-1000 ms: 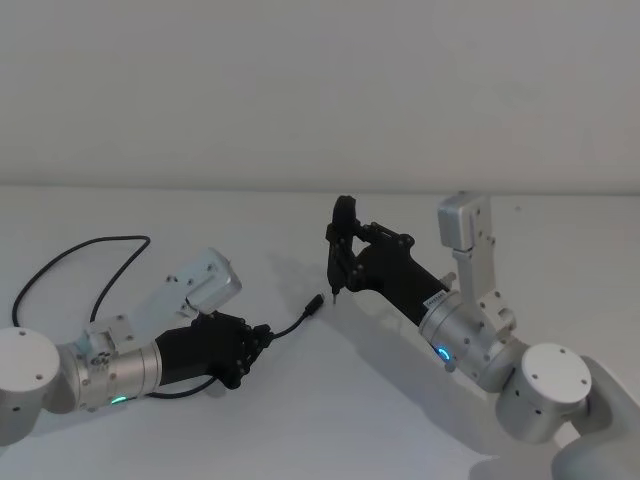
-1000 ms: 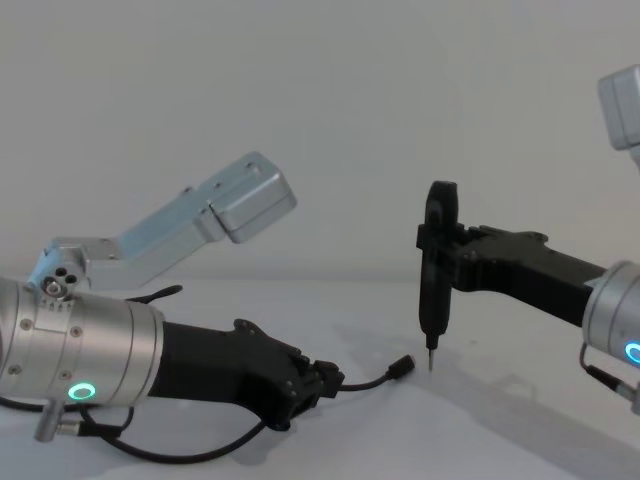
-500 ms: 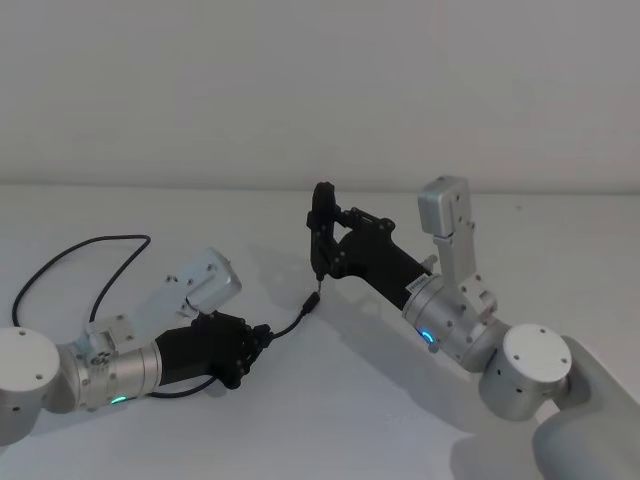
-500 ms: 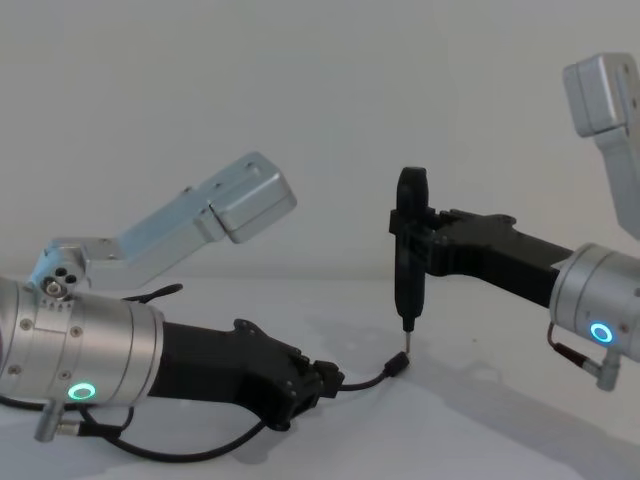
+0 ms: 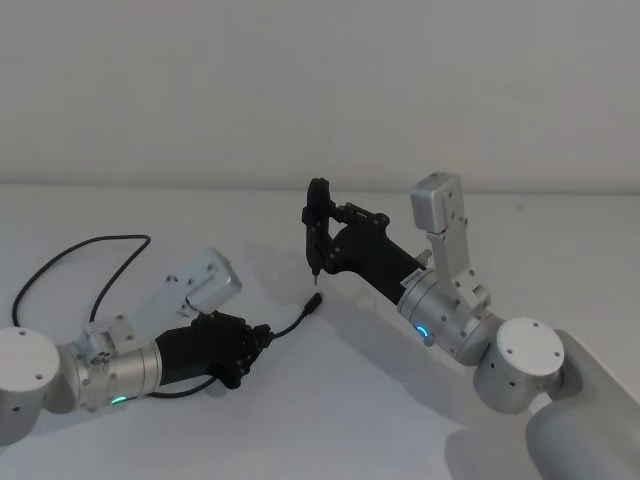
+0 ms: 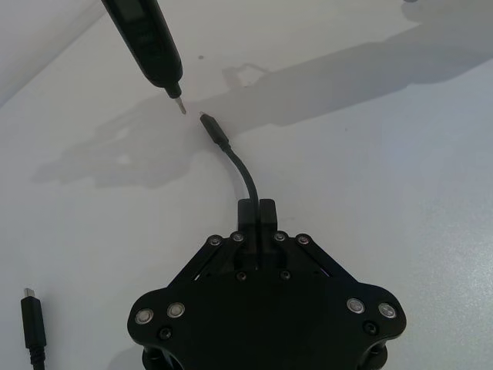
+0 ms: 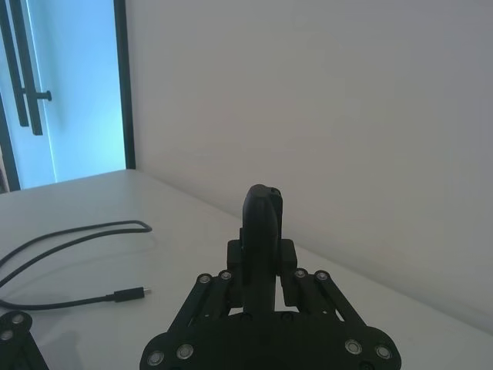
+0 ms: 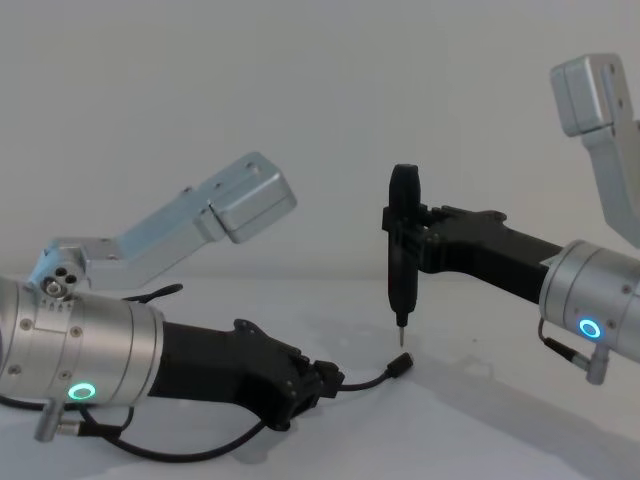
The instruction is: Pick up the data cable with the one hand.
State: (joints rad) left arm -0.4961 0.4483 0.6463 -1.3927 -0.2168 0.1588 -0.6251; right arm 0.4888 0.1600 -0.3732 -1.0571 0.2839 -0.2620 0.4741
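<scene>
Left pincer [image 8: 325, 382] clamping data cable [image 8: 372, 378] — pen-like tool [image 8: 402, 262] above plug

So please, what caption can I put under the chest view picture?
Left gripper holds the data cable low over the table; right gripper holds a pen-like tool above the plug.

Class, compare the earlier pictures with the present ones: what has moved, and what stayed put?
The right pincer, clamped on a pin-tipped tool, swung toward the robot's left until its tip hung just above the data cable's plug. The left pincer stayed low, shut on the cable; the cable did not shift.
</scene>
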